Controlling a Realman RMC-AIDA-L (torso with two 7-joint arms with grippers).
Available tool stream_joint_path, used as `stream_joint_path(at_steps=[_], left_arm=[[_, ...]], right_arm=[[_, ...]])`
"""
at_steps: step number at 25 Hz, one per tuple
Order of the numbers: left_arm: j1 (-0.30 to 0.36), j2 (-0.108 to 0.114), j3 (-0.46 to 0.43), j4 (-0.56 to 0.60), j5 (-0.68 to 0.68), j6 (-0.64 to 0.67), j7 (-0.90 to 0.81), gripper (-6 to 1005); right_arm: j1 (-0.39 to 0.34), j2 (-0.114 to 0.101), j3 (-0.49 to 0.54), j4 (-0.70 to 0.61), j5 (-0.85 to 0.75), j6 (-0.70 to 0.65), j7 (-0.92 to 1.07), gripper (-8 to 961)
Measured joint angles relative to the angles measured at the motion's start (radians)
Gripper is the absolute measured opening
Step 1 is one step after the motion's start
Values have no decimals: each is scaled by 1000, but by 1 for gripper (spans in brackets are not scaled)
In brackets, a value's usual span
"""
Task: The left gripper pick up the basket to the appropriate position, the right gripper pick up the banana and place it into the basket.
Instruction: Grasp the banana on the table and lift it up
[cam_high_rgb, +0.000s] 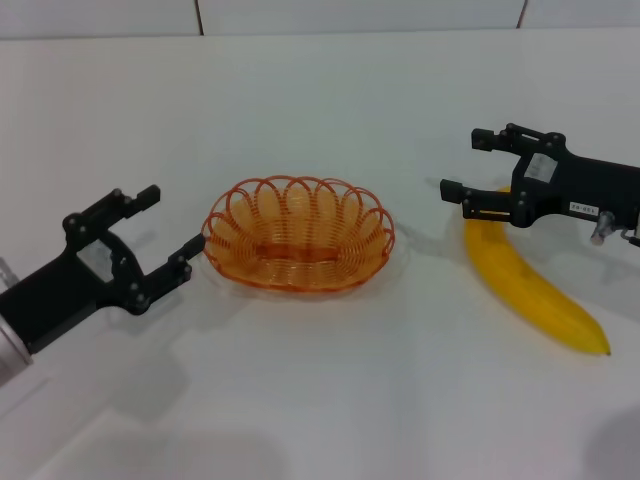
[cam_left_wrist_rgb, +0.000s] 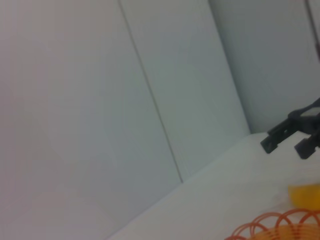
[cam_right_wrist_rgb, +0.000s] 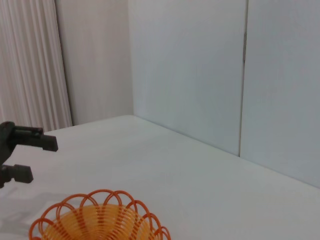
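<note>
Your left gripper sits at 9 o'clock from the orange wire basket, jaws wide apart, one fingertip just beside the rim. The basket's long side runs 9 to 3. Your right gripper hangs over the banana's far end, jaws apart. The banana runs 11 to 5.

Basket sits between left gripper and banana.
</note>
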Motion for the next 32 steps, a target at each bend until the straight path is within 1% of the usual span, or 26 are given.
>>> stream_joint_path(at_steps=[2, 4, 5, 9, 12, 16, 19, 21, 23, 26, 29, 32], left_arm=[[-20, 0, -1, -70, -39, 23, 35, 762], [-30, 1, -1, -113, -71, 49, 52, 725], [-32, 1, -1, -123, -79, 56, 53, 707], [-32, 2, -5, -133, -91, 66, 49, 707], [-36, 2, -20, -135, -93, 67, 42, 707], [-36, 2, -26, -136, -94, 68, 41, 707], [-37, 2, -41, -136, -94, 68, 41, 707], [-41, 2, -47, -139, -94, 68, 41, 707], [-54, 2, -49, -149, -95, 70, 41, 706], [-75, 2, -50, -171, -98, 70, 41, 706], [-83, 2, -50, -184, -108, 70, 41, 706], [-84, 2, -50, -184, -109, 70, 41, 706]], right_arm=[[0, 0, 0, 0, 0, -1, 0, 873], [0, -1, -1, 0, -4, -3, 0, 873], [-1, -2, -3, -1, -6, -5, 0, 873], [-22, -12, -12, -36, -43, -51, 12, 873], [-60, -12, -8, -133, -104, -150, 51, 873], [-96, 1, -9, -297, -179, -223, 158, 873], [-95, 10, -11, -404, -270, -235, 302, 873], [-82, 15, -13, -441, -333, -235, 373, 873], [-56, 18, -17, -440, -405, -224, 404, 873], [-17, 18, -24, -405, -486, -201, 413, 873], [7, 19, -26, -375, -507, -190, 404, 873], [10, 20, -26, -359, -504, -171, 373, 873]])
